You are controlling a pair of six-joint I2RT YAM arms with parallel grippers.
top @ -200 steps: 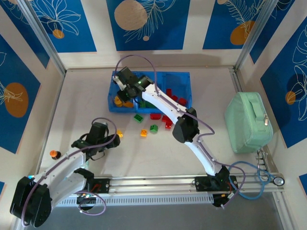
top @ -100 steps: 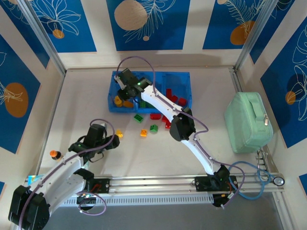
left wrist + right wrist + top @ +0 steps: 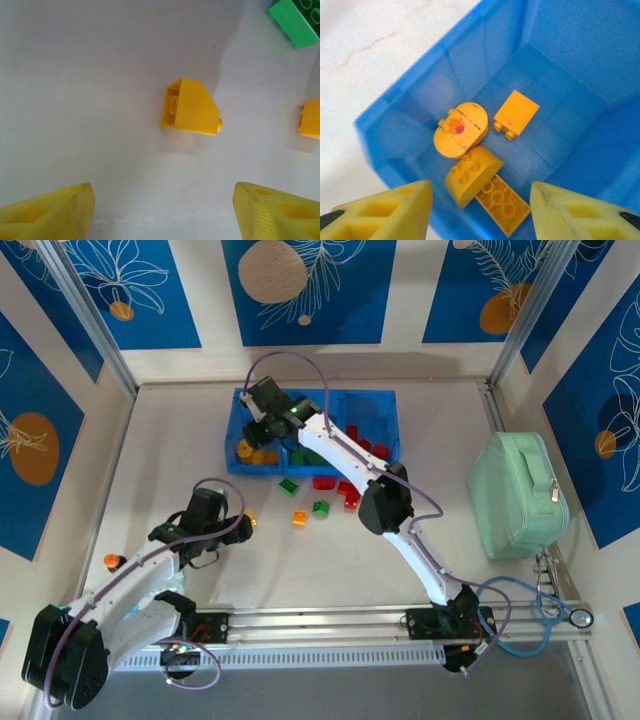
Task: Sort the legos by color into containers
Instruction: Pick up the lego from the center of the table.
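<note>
The blue tray [image 3: 390, 400] stands at the back middle of the table. My right gripper [image 3: 262, 428] hangs open over its left compartment [image 3: 420, 115], nothing between the fingers [image 3: 481, 210]. Below lie several yellow legos: a round printed one [image 3: 461, 129], a square one [image 3: 516, 113], a curved one [image 3: 472, 175] resting on an upturned plate [image 3: 502, 205]. My left gripper [image 3: 236, 526] is open [image 3: 162, 212] just short of a yellow sloped lego [image 3: 192, 107] lying on the table [image 3: 249, 520]. Red legos [image 3: 365, 440] sit in the right compartment.
Loose legos lie in front of the tray: green [image 3: 288, 486], green [image 3: 320, 508], orange [image 3: 299, 518], red [image 3: 323, 482], red [image 3: 350, 498]. A mint-green zippered case [image 3: 518, 495] stands at the right. A small orange object [image 3: 112, 561] sits near the left wall.
My right gripper has opened from shut while staying over the left compartment. The left arm has shifted slightly around the yellow sloped lego.
</note>
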